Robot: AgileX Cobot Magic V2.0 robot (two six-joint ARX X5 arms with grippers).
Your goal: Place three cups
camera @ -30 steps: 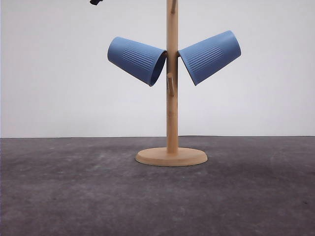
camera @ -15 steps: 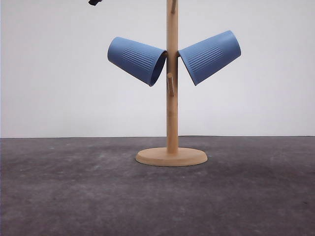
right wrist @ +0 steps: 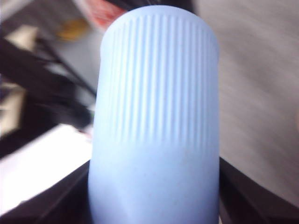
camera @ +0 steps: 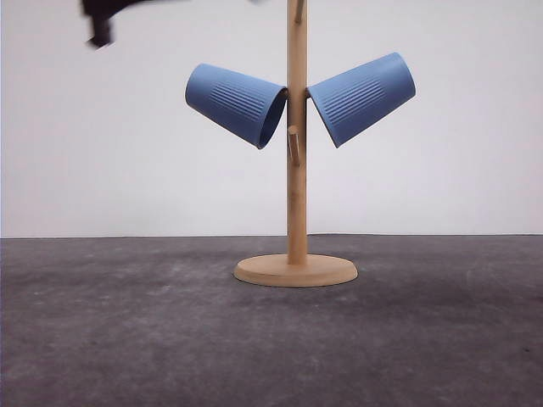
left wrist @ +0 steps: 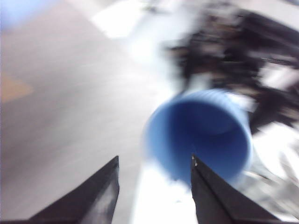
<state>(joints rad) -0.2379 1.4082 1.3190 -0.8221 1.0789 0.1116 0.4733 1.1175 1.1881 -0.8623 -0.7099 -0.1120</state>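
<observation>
L end effector (left wrist: 154,186) is seen w/ fingers spread apart, nothing gripped between them; view heavily blurred. R end effector (right wrist: 154,196) is clamped on a cup (right wrist: 156,116), dark fingers pressed to both sides. A blurred dark arm part (camera: 102,17) is seen high at front-view upper left.

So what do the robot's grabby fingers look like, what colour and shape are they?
In the left wrist view, the left gripper has two black fingers that are flat and wedge-shaped, narrowing to pointed tips. In the right wrist view, the right gripper shows dark, nearly black finger parts at both sides. In the front view a blurred black arm piece shows at the top. I can't make out any cables or markings.
</observation>
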